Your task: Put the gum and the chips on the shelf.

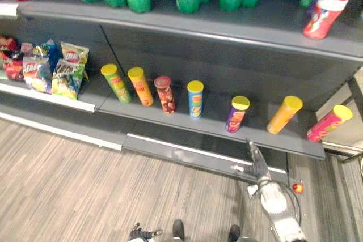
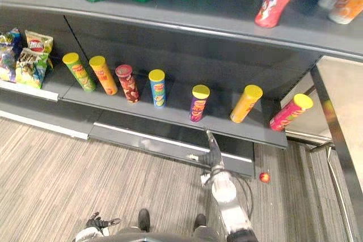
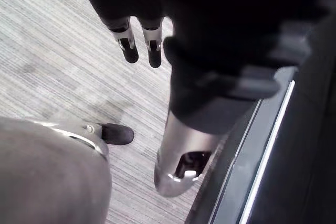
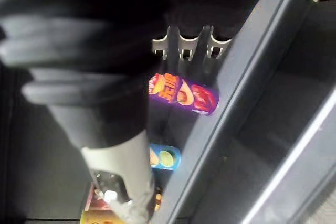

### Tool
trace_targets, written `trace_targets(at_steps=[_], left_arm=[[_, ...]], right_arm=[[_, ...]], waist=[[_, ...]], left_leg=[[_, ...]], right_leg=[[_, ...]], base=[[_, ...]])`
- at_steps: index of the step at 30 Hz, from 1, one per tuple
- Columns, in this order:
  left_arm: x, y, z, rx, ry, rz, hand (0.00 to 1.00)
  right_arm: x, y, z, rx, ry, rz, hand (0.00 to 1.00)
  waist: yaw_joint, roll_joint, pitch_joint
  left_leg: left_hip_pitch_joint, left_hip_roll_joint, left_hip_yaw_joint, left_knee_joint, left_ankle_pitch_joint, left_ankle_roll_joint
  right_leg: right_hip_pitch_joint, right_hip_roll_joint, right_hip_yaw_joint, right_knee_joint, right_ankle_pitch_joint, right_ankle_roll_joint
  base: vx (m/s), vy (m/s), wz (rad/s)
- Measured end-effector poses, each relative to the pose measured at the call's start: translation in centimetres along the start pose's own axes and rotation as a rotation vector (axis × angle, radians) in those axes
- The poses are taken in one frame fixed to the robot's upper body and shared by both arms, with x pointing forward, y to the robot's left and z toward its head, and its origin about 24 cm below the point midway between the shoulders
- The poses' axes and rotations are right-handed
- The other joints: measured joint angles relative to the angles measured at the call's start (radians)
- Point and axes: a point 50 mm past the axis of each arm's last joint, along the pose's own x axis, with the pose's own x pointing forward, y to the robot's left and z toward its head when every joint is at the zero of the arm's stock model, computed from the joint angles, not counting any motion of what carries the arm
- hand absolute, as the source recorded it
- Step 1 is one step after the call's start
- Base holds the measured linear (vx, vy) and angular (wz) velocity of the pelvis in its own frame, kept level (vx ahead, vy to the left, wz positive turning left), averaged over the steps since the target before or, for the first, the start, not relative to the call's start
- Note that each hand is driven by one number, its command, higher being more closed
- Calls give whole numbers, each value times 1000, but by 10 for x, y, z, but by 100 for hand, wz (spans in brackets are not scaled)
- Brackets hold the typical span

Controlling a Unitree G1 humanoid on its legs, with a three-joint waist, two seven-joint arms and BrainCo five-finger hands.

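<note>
The right hand [image 1: 256, 161] is stretched out with straight, empty fingers, just below and in front of the purple chips can [image 1: 236, 114], not touching it. That can stands on the lower shelf [image 1: 212, 124] in a row of chips cans, with a blue can [image 1: 195, 99] to its left and a leaning orange can [image 1: 283, 115] to its right. A red white-lidded tub [image 1: 324, 15], possibly gum, sits on the shelf above and to the right of the purple can. The left hand [image 1: 139, 233] hangs far below and left of it, fingers relaxed and holding nothing.
</note>
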Motion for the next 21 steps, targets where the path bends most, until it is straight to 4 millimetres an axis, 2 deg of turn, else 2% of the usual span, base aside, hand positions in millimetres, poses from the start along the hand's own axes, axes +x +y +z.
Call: trace_targets(at_steps=[2, 3, 5, 6, 7, 9, 12, 15, 21], left_arm=[[0, 4, -4, -11, 10, 7, 0], [-1, 8, -10, -27, 28, 17, 0], [-2, 10, -13, -31, 38, 23, 0], [-2, 12, -16, -41, 46, 30, 0], [-2, 12, -16, -42, 47, 30, 0], [-4, 16, -23, -46, 64, 39, 0], [-6, 18, -35, -56, 111, 49, 0], [-8, 19, -42, -55, 130, 51, 0], [-11, 21, -53, -77, 173, 41, 0]], right_arm=[[-15, 1, -20, 20, 83, 23, 0], [-25, 1, -38, 26, 159, 32, 0], [-35, -1, -58, 43, 248, 14, 0], [-46, -6, -81, 58, 359, -16, 0], [-48, -6, -86, 60, 381, -20, 0], [-73, -12, -122, 88, 572, -72, 0], [-102, -18, -154, 141, 775, -160, 0], [-131, -17, -176, 184, 957, -209, 0], [-147, -18, -185, 268, 1062, -277, 0]], waist=[[-7, -2, -4], [-16, -3, -22], [-21, -4, -25], [-21, -2, -26], [-21, -2, -26], [-22, 0, -32], [-22, 1, -32], [-22, 3, -34], [-25, 5, -39]], left_leg=[[17, 0, 1, 0, -8, 1], [19, -1, 2, 0, -11, 1], [34, -2, 4, 0, -16, 1], [50, -3, 8, 0, -20, 0], [52, -3, 10, 0, -21, 0], [65, -3, 17, 0, -23, 0], [91, -3, 19, 0, -27, 1], [105, -3, 18, -6, -29, 0], [103, -4, 13, -8, -30, -2]], right_leg=[[21, 2, 0, -7, 0, 0], [26, 7, 1, -16, 0, 0], [42, 8, 2, -18, 1, 1], [57, 9, 5, -19, 1, 1], [59, 9, 5, -19, 1, 1], [71, 10, 11, -24, 1, 1], [99, 12, 13, -32, 2, 2], [110, 11, 12, -35, 1, 2], [113, 5, 2, -37, -8, 0]], base=[[70, -1, -1], [52, -8, 0], [72, -5, -3], [58, 3, -6], [32, 5, -7], [28, 3, -8], [13, -1, -3], [-31, 2, 0], [-41, 8, 3]])
